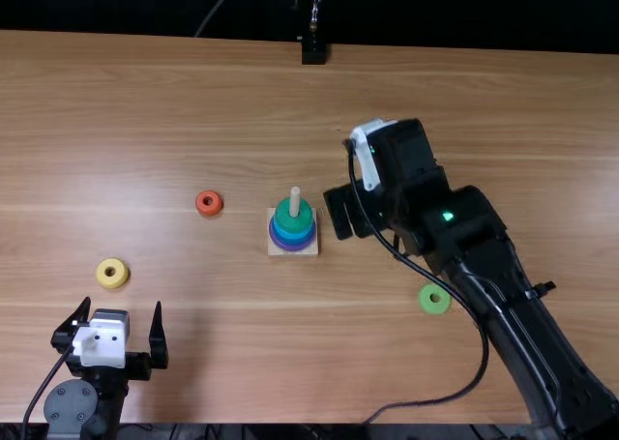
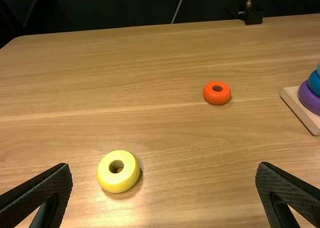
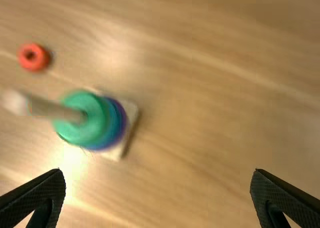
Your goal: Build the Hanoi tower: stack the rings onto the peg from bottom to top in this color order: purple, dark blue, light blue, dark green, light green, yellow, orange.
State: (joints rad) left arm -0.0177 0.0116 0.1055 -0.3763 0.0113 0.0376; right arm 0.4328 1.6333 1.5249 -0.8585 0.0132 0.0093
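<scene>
In the top view the peg [image 1: 295,201] rises from a square wooden base [image 1: 293,250], holding purple, blue and, uppermost, dark green [image 1: 286,217] rings. My right gripper [image 1: 338,213] is just right of the stack, above the table. Its open fingers also show in the right wrist view [image 3: 157,195], with the dark green ring [image 3: 79,119] off to one side. Left gripper [image 1: 119,336] stands open at the near left, nothing between its fingers [image 2: 162,193]. Beyond it lie the yellow ring [image 1: 112,273] and, farther, the orange ring [image 1: 209,203]. Light green ring [image 1: 434,299] lies beside the right arm.
The right arm [image 1: 503,295] stretches from the near right corner over the table [image 1: 174,111], a loose cable looping beside it. At the far edge stands a small black mount [image 1: 313,49].
</scene>
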